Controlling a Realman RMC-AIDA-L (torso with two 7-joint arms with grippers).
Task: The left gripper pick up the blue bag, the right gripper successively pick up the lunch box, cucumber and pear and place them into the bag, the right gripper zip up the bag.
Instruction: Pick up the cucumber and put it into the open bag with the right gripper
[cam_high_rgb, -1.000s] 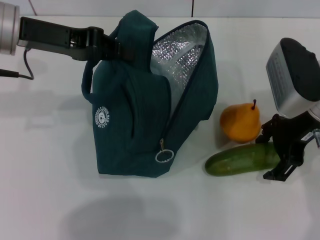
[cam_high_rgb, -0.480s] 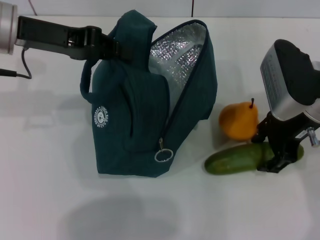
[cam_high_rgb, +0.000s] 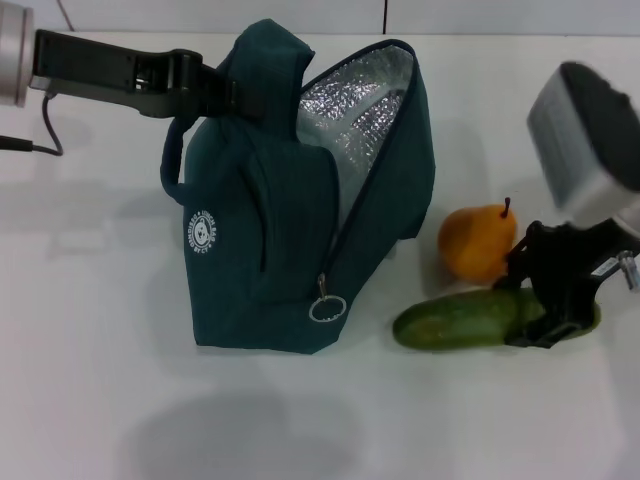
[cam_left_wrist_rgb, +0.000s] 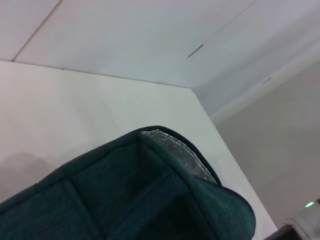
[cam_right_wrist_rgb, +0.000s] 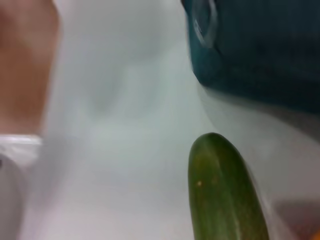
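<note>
White table (cam_high_rgb: 90, 400): pear (cam_high_rgb: 478, 241) beside cucumber (cam_high_rgb: 455, 319)

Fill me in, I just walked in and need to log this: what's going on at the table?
A two-armed robot is packing a blue bag. The left claw holds it up by the top, with the foil-lined mouth open toward the food. The right claw is down around the far end of the cucumber, which lies on the white table beside the pear. Neither is in the bag yet; no lunch box is visible.
</note>
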